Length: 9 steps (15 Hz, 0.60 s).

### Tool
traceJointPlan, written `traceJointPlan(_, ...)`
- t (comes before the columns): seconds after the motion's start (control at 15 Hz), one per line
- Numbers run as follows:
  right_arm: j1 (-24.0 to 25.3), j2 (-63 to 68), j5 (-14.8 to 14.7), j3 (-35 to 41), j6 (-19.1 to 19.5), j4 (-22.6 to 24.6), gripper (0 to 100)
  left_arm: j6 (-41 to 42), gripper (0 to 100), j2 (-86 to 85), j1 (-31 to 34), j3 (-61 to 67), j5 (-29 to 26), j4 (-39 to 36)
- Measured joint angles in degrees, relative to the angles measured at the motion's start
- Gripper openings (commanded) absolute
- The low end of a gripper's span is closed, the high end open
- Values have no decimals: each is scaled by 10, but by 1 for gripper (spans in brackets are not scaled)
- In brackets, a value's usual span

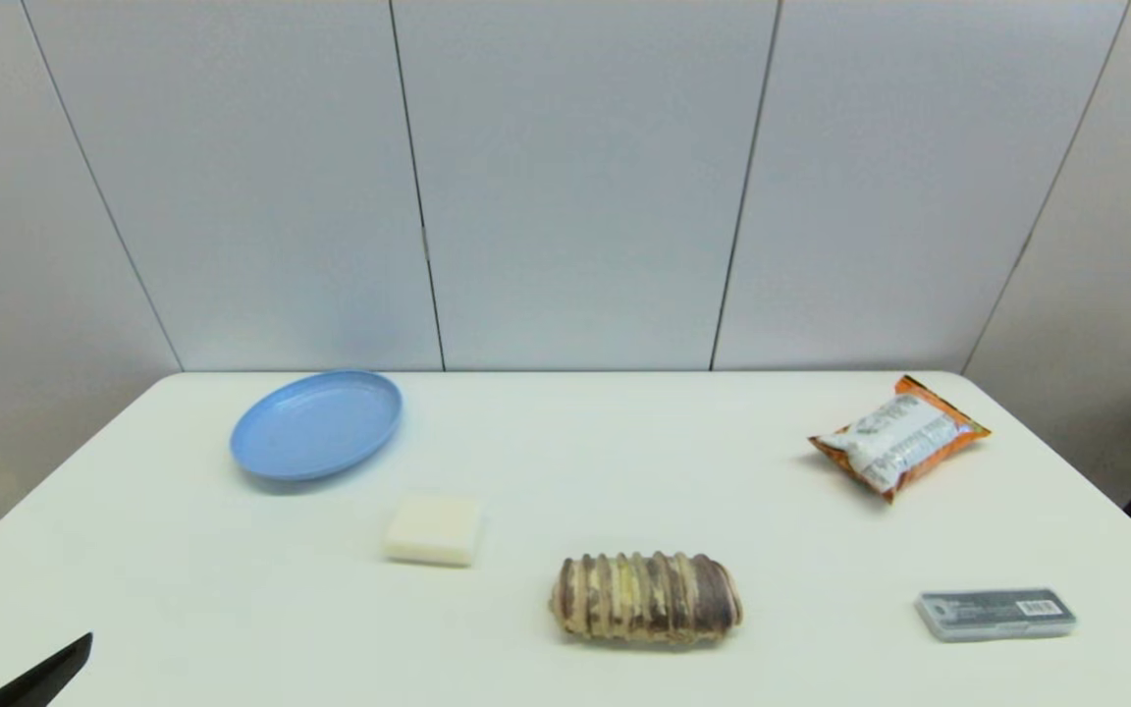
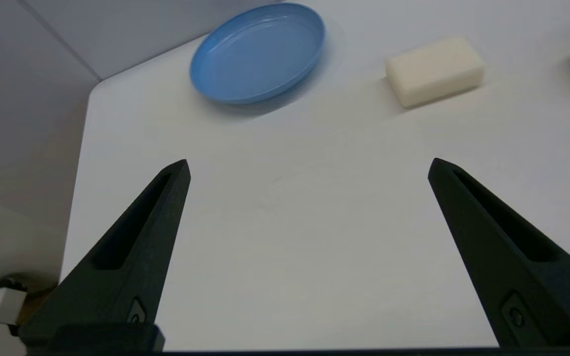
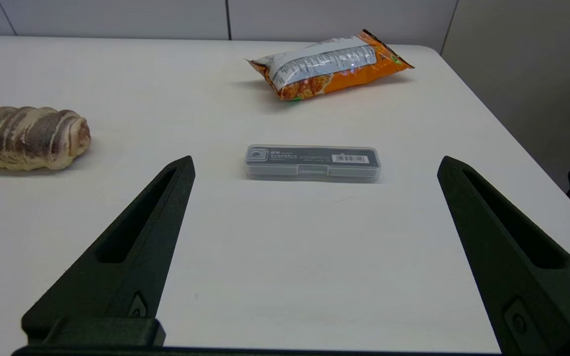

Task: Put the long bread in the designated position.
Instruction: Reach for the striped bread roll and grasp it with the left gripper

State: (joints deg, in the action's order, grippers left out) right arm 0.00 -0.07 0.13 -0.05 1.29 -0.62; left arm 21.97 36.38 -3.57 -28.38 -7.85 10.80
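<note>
Left gripper spread — long bread untouched

A smooth white rectangular table with rounded far corners stands against pale grey wall panels split by thin dark seams, evenly lit.

Light was even, diffuse, from overhead; soft short shadows sat under the long bread & blue plate. Head view slightly soft; snack bag showed mild glare.
</note>
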Motion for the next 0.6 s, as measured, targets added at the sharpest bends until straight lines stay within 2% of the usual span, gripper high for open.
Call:
traceJointPlan(0.33,0,0,0,0,0,0,100,69,100,255,-156,-178,-1,101)
traceJointPlan(0.6,0,0,0,0,0,0,100,163,100,443,-256,-304,-9,112)
